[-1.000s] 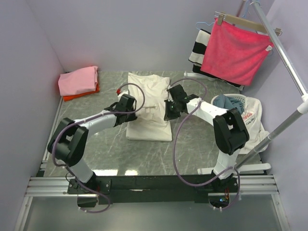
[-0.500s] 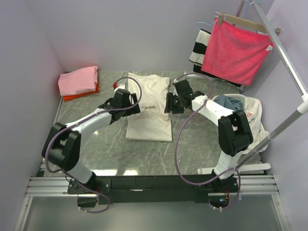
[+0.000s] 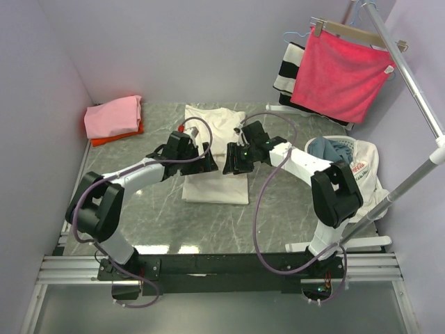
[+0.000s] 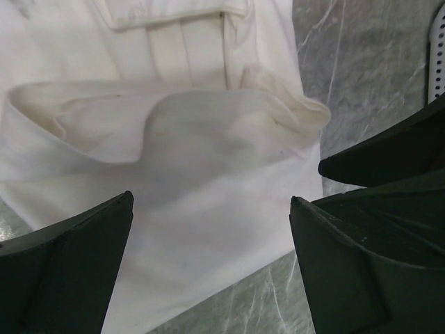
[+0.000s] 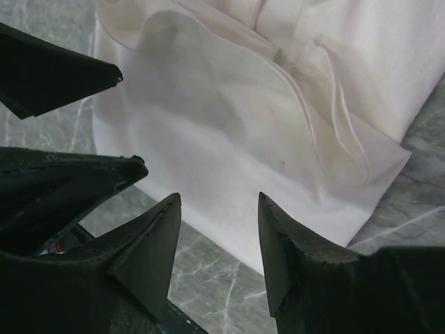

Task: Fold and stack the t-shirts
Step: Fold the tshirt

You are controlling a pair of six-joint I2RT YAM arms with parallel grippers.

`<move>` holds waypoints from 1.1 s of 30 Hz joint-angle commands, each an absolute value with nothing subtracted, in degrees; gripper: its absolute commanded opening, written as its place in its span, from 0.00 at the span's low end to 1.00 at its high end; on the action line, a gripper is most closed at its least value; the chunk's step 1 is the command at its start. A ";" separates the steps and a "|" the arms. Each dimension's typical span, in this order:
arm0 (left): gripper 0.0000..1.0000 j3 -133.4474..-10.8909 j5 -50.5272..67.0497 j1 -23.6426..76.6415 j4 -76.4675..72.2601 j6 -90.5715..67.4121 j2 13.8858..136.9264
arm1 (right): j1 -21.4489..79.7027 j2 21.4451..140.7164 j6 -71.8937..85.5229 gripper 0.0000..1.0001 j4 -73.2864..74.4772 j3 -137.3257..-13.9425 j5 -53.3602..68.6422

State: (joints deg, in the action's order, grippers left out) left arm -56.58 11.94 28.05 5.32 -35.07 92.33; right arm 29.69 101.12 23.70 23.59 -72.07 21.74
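The cream t-shirt lies folded into a long rectangle on the marble table, with a loose fold across its middle. My left gripper hovers open over the shirt's near half, and nothing is between its fingers. Facing it from the right, my right gripper is also open and empty over the shirt's middle. The two sets of tips almost meet. A folded pink t-shirt rests on an orange-red one at the back left.
At the right stands a white basket with a blue garment inside. A metal rack pole carries a hanger with a red cloth, and a striped cloth hangs behind it. Purple walls close in the left and the back.
Both grippers have opened and let go of the cream shirt. They rose a little and drew closer together over its middle until they face each other.
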 commanded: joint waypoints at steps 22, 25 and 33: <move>0.99 -62.32 11.25 21.18 -2.55 -29.62 105.64 | 24.44 117.86 22.15 0.56 26.28 -82.97 8.62; 1.00 -62.22 10.73 20.48 -2.73 -29.62 106.61 | 23.73 119.26 22.06 0.56 26.37 -83.67 8.53; 0.99 -62.14 3.00 20.21 -0.88 -28.13 106.36 | 23.12 117.69 22.94 0.56 26.11 -82.01 0.19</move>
State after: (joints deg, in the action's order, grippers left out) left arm -62.02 10.48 20.84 -1.98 -30.68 106.39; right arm 24.53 117.58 23.31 25.50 -83.31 9.85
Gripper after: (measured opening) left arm 0.994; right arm 0.557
